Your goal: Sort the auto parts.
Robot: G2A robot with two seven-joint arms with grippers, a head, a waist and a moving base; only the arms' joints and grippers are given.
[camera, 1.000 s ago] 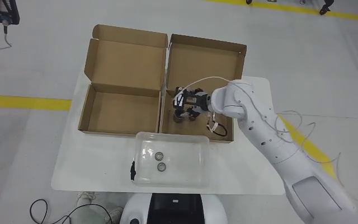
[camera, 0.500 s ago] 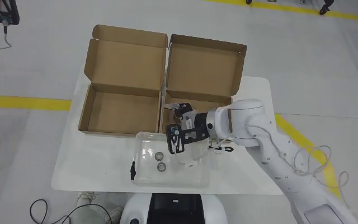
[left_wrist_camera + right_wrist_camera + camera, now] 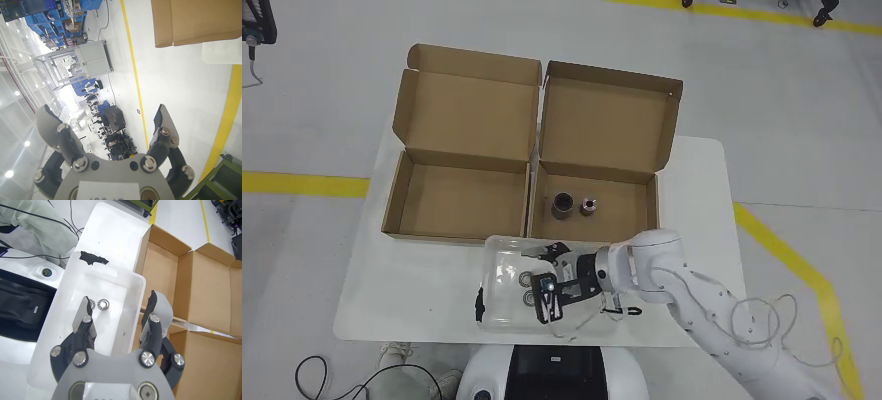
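Two metal bearings (image 3: 527, 279) (image 3: 530, 298) lie in the clear plastic bin (image 3: 592, 250) at the table's front. My right gripper (image 3: 550, 284) hangs over the bin beside them, open and holding nothing. In the right wrist view one bearing (image 3: 103, 304) sits between the fingers, and the other (image 3: 92, 303) is half hidden behind one fingertip (image 3: 87, 306). A dark cylinder (image 3: 562, 205) and a smaller silvery part (image 3: 588, 207) stand in the right cardboard box (image 3: 637, 215). My left gripper (image 3: 102, 115) is open off the table, facing the room.
The left cardboard box (image 3: 457, 200) stands with its lid up and nothing inside. Both boxes sit directly behind the bin, their front walls close to its rim (image 3: 140, 285). Bare white tabletop (image 3: 412, 285) lies left of the bin.
My right gripper has moved from above the right box toward the table's front and now hangs over the clear bin. The two parts in that box now show uncovered.
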